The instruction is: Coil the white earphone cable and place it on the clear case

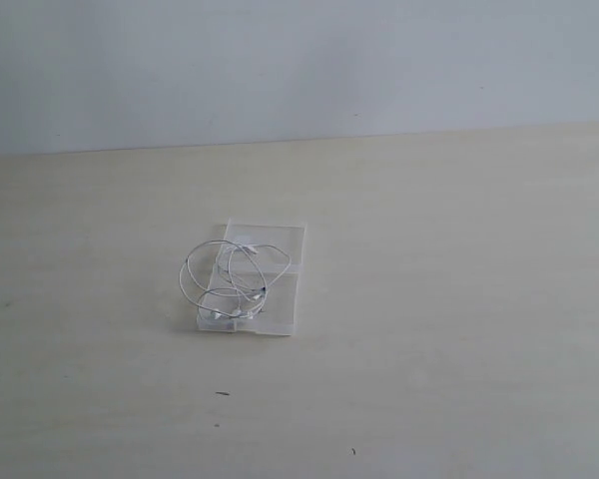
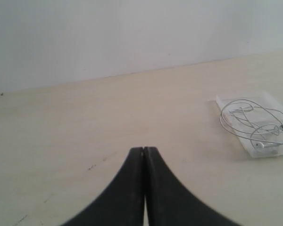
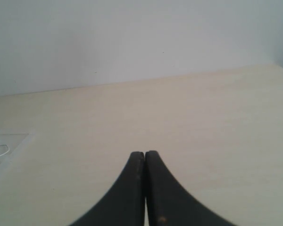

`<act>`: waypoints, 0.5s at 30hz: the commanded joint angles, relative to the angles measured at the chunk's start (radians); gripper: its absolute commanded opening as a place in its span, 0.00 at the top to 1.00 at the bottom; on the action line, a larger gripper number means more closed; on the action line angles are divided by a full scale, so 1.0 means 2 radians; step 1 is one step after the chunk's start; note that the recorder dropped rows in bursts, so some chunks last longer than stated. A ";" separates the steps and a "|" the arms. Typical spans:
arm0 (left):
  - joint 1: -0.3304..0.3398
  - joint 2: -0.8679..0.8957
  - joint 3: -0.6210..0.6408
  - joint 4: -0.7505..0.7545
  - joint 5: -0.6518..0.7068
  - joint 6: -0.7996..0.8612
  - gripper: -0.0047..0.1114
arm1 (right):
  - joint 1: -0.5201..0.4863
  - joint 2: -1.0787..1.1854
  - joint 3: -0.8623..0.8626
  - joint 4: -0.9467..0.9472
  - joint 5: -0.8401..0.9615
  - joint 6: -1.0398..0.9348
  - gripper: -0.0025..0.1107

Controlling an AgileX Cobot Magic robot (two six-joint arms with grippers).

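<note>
The white earphone cable (image 1: 235,279) lies in loose, overlapping loops on top of the clear case (image 1: 283,242), which rests flat on the counter (image 1: 429,299) with its 2 panels side by side. By the look of it the task is essentially done. The small white earbuds appear to sit on the nearer panel.

The risk is in the coil itself. Nothing ties it, 1 loop stands up off the plastic, and in the exterior view another bulges past the case's left edge. Springy wire like this could relax and slide off the slick surface, and any brush from an arm would drag it.

The case holds nothing inside that I can see; the cable only rests on it.

The left gripper (image 2: 144,149) hangs well apart from the case, its jaws pressed together and empty. The right gripper (image 3: 145,153) is likewise closed on nothing.
</note>
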 commanded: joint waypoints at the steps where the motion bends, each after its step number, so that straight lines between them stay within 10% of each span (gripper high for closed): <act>1: 0.012 -0.003 0.000 -0.035 0.021 0.002 0.96 | -0.003 -0.003 0.001 -0.004 -0.003 0.000 0.98; 15: 0.015 -0.003 0.000 -0.046 0.040 -0.002 0.96 | -0.003 -0.003 0.001 -0.004 -0.003 0.000 0.98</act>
